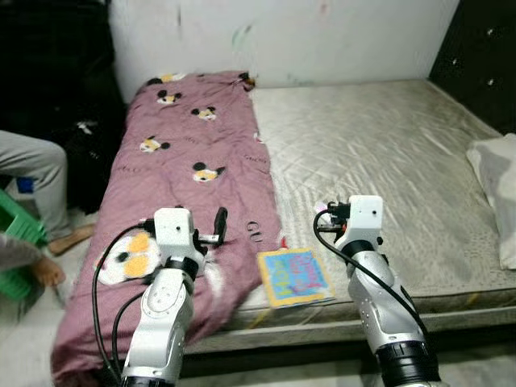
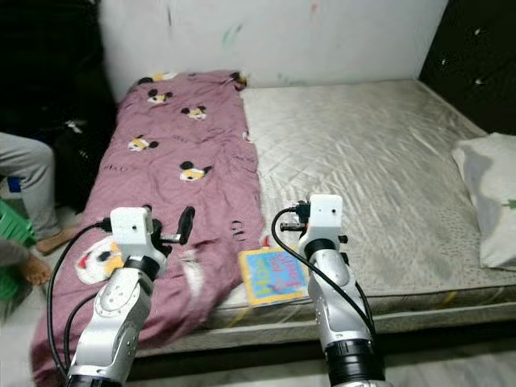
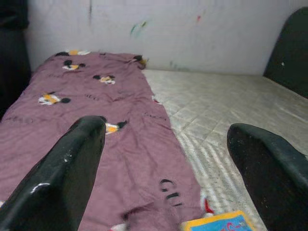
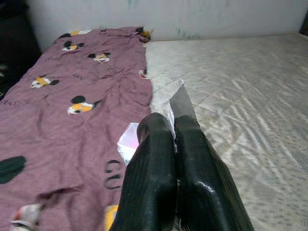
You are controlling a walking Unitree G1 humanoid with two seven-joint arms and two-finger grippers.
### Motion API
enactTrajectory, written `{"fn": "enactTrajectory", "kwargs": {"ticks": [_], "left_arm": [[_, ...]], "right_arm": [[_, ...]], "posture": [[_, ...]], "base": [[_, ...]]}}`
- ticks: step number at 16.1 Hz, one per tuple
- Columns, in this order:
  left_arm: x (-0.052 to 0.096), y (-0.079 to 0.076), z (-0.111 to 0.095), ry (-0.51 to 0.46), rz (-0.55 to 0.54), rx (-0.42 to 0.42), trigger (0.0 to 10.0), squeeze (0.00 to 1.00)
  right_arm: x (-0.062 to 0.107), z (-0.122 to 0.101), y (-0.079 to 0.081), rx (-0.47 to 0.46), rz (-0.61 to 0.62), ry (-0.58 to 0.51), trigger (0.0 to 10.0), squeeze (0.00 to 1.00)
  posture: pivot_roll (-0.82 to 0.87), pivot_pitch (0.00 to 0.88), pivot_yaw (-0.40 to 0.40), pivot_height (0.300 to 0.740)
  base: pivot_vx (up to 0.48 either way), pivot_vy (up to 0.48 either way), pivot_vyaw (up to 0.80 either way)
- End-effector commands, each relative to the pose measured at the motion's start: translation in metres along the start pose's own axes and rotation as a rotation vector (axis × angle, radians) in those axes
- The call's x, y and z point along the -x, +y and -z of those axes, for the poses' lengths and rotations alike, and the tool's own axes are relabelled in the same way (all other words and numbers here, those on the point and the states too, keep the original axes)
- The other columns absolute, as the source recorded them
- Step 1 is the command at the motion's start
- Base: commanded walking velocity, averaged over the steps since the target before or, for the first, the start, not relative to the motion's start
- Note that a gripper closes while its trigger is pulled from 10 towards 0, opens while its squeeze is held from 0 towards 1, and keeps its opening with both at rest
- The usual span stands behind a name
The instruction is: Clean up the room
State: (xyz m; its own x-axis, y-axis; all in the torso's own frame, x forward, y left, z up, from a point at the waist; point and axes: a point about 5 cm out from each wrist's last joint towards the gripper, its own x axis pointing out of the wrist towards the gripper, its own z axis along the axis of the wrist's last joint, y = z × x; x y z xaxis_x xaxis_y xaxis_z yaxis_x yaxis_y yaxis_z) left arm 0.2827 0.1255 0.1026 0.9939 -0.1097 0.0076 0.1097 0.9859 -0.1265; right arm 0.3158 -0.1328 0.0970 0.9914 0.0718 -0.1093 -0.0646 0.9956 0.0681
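Carrying a small wrapper pinched in right hand above mattress right of blanket, keeping pinch tight; left hand spread, hovering over blanket.

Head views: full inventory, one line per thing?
mattress: 1, beige quilted, fills the bed
blanket: 1, maroon with cartoon mice, along the mattress's left side, draping over the near edge
book: 1, yellow-edged, colourful cover, near mattress edge, between the arms
pillow: 1, white, right edge of mattress
wrapper: 1, clear plastic, pinched in right gripper
person: 1, grey trousers, seated at left
crate: 1, green, by person
left gripper: open, over blanket
right gripper: shut on wrapper, over mattress
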Motion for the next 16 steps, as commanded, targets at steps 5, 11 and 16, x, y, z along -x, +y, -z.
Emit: {"fn": "enactTrajectory", "kwargs": {"ticks": [5,11,16], "left_arm": [[0.000,0.011,-0.002,-0.006,-0.040,-0.028,10.0,0.00],[-0.001,0.011,-0.003,-0.013,-0.040,-0.042,10.0,0.00],[0.005,0.022,-0.006,-0.051,-0.070,-0.079,10.0,0.00]], "right_arm": [[-0.005,-0.010,0.012,0.001,-0.053,-0.037,10.0,0.00],[-0.004,-0.012,0.017,-0.007,-0.083,-0.051,10.0,0.00],[-0.004,-0.012,0.019,0.009,-0.102,-0.054,10.0,0.00]], "posture": [[-0.06,0.000,0.020,0.740],[-0.06,0.000,0.022,0.740],[-0.06,0.000,0.022,0.740]], "base": [[0.000,0.480,0.00],[0.000,0.480,0.00],[0.000,0.000,0.09]]}}
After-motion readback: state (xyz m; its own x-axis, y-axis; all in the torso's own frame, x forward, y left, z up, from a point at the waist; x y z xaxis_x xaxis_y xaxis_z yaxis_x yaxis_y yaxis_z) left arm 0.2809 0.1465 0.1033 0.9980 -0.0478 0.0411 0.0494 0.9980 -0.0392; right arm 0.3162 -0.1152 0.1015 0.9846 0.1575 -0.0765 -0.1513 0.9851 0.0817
